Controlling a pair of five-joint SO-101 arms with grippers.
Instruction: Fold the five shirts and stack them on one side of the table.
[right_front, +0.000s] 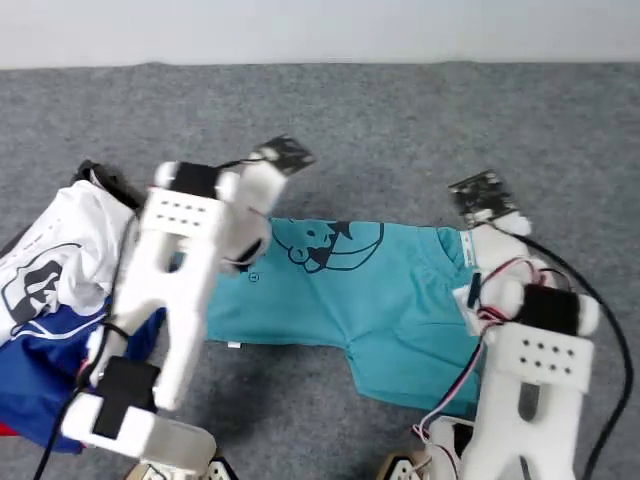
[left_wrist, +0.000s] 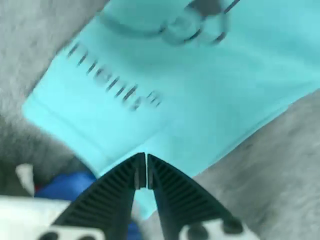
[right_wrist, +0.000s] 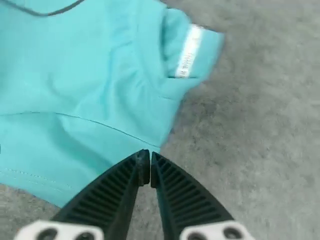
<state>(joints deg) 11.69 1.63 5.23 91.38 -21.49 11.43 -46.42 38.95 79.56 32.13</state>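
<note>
Shirt-folding looks early: teal shirt (right_front: 370, 290) lies folded in half lengthwise on the grey table (right_front: 420, 120), and we read this as its first fold done. Heap of other shirts (right_front: 60, 260), white over blue, sits just beside the teal shirt's end under the left arm (right_front: 180, 290). It looks crumpled, not folded, so we judge most of the task is ahead. Right arm (right_front: 530, 370) is over the teal shirt's opposite end, near its white label (right_wrist: 189, 52). Left gripper (left_wrist: 141, 172) has jaws closed with nothing visibly pinched, tips above the teal shirt's edge. Right gripper (right_wrist: 150, 170) is likewise closed and empty, tips where the teal shirt's edge meets table. Next move, as we see it: left gripper alone opens and goes to the teal shirt's sleeve end, while the right arm moves away off the shirt. Surface is a grey felt-like cover, so cloth may drag. Beyond the teal shirt's far side the table ends at a plain pale wall (right_front: 320, 30).
</note>
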